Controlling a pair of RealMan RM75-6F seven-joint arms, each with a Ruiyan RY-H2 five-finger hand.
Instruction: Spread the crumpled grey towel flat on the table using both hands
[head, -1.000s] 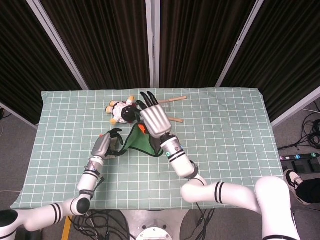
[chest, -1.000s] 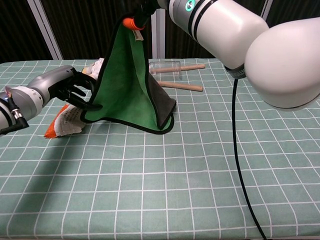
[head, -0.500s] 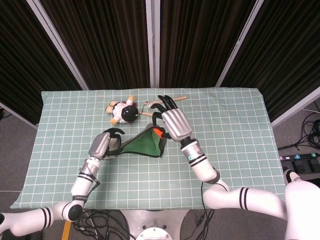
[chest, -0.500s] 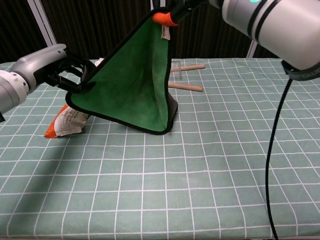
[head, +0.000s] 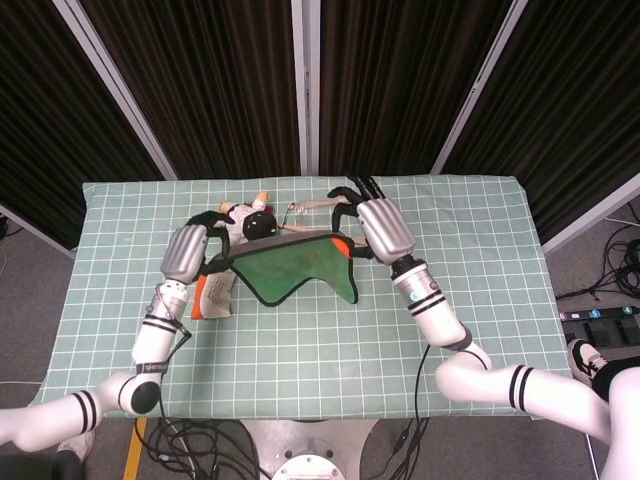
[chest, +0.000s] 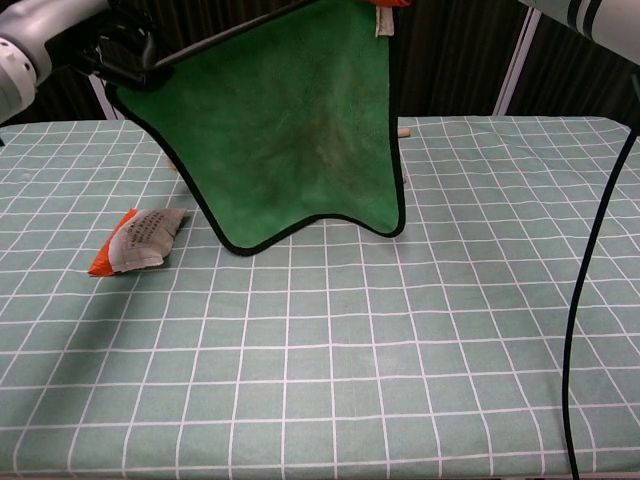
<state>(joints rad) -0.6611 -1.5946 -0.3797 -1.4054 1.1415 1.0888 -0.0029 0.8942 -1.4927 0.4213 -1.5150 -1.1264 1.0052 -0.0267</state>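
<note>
The towel (head: 298, 271) shows as a green cloth with a black border, stretched out in the air above the table; its lower edge hangs free (chest: 290, 130). My left hand (head: 188, 252) grips its left top corner, seen at the upper left of the chest view (chest: 105, 45). My right hand (head: 380, 228) holds the right top corner, which carries an orange tab (head: 341, 246). The right hand itself lies above the chest view's top edge.
An orange and grey snack packet (chest: 135, 240) lies on the checked green tablecloth (chest: 400, 350), left of the towel (head: 212, 294). A plush toy (head: 250, 218) and wooden sticks (head: 312, 205) lie behind the towel near the far edge.
Both hands have risen and moved apart, pulling the towel from a hanging cone into a wide, taut sheet lifted off the table. The snack packet is now uncovered.
</note>
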